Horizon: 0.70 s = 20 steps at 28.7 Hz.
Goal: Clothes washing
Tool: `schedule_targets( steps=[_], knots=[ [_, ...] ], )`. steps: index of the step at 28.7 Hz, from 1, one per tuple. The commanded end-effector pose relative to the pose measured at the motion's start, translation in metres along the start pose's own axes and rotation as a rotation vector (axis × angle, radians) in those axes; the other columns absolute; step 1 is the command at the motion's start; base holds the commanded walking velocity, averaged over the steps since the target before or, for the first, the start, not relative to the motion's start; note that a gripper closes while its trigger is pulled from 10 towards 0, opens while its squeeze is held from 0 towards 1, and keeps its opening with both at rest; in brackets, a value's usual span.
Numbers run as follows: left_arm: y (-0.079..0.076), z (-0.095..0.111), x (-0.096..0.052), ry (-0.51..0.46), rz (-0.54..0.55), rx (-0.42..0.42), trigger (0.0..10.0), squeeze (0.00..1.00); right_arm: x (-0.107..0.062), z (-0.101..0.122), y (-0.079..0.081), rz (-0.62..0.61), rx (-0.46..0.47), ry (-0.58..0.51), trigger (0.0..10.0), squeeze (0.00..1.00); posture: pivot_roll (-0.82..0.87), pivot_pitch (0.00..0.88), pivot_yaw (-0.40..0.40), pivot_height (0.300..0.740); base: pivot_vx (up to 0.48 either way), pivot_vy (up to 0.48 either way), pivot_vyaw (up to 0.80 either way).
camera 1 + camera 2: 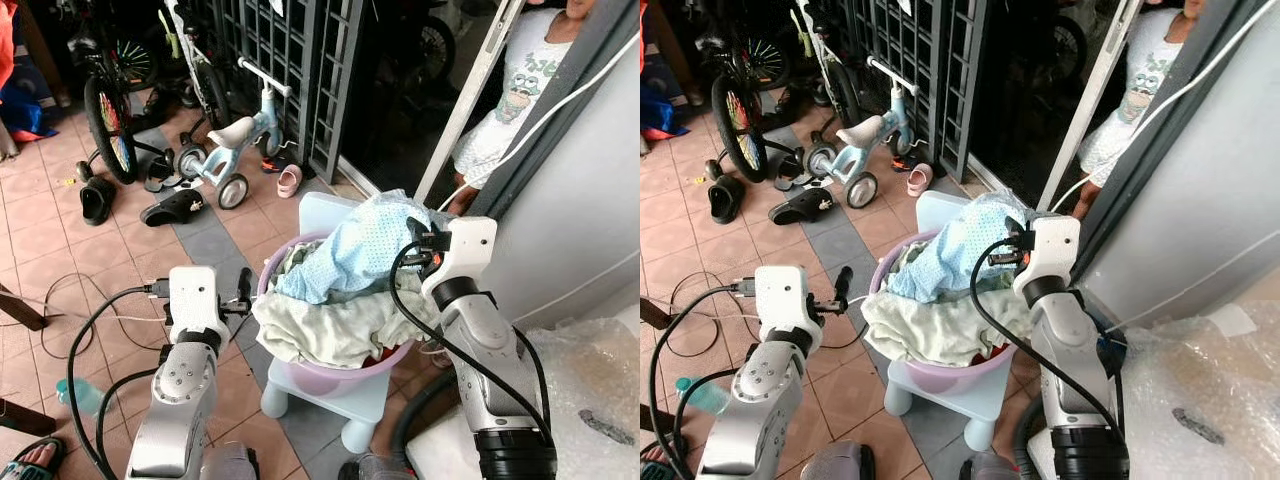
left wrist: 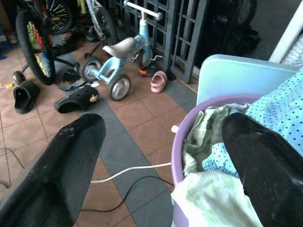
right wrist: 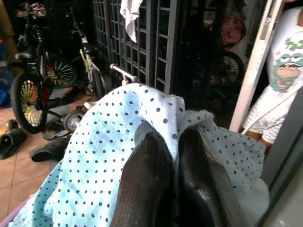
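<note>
Laundry, mixed soft fabrics, heaped above the rim of a round lilac plastic basin [image 1: 300, 372] that sits on a pale blue plastic child's stool [image 1: 372, 400]; the basin serves as landmark.

Left of the basin: the left gripper [image 2: 165, 165], its two black fingers spread wide apart and holding nothing, both outside the rim. Behind it, a light blue child's balance bike [image 1: 238, 135] and black sandals [image 1: 172, 206] lie on terracotta floor tiles [image 1: 40, 250].

In the basin: a crumpled pale green cloth [image 1: 335, 325] hanging over the front rim; above it, a light blue cotton garment with dark polka dots [image 1: 350, 255], topmost.

At the basin's right edge: the right gripper [image 3: 173, 182], fingers pressed together on a raised fold of the dotted garment.

Handling, as judged: light, limp, non-fragile; it will drape, stretch and drag neighbouring pieces. A bunched fold near the peak offers the surest hold; thin single layers may slip.

Behind the basin, right: a person in a white printed shirt [image 1: 510, 80].
</note>
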<state>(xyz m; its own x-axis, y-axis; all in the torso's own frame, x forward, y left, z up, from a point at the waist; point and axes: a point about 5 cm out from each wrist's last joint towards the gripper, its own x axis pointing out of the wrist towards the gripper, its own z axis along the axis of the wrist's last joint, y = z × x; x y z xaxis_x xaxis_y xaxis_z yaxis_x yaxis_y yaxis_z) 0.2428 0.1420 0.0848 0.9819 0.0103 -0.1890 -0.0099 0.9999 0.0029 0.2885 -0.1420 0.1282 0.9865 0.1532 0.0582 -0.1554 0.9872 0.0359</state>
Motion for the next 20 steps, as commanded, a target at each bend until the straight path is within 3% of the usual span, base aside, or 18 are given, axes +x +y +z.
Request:
schedule_targets(
  steps=[1, 7, 20],
  knots=[
    [-0.0022, 0.0038, 0.0019, -0.027, -0.022, -0.003, 10.0, 0.0, 0.0044, 0.0091, -0.0017, -0.011, -0.025, -0.033, 10.0, 0.0, 0.02, 0.0, -0.037, 0.74, 0.0, 0.0, -0.8],
    [-0.0034, 0.0045, 0.0031, -0.029, -0.007, -0.009, 10.0, 0.0, 0.0105, 0.0092, -0.0071, -0.031, -0.012, -0.021, 10.0, 0.0, 0.03, 0.0, -0.042, 0.74, 0.0, 0.0, -0.13],
    [-0.0009, 0.0026, 0.0027, -0.019, -0.009, 0.003, 10.0, 0.0, 0.0084, 0.0082, -0.0022, -0.026, -0.015, -0.017, 10.0, 0.0, 0.02, 0.0, -0.035, 0.74, -0.039, 0.0, 0.0]
  ],
)
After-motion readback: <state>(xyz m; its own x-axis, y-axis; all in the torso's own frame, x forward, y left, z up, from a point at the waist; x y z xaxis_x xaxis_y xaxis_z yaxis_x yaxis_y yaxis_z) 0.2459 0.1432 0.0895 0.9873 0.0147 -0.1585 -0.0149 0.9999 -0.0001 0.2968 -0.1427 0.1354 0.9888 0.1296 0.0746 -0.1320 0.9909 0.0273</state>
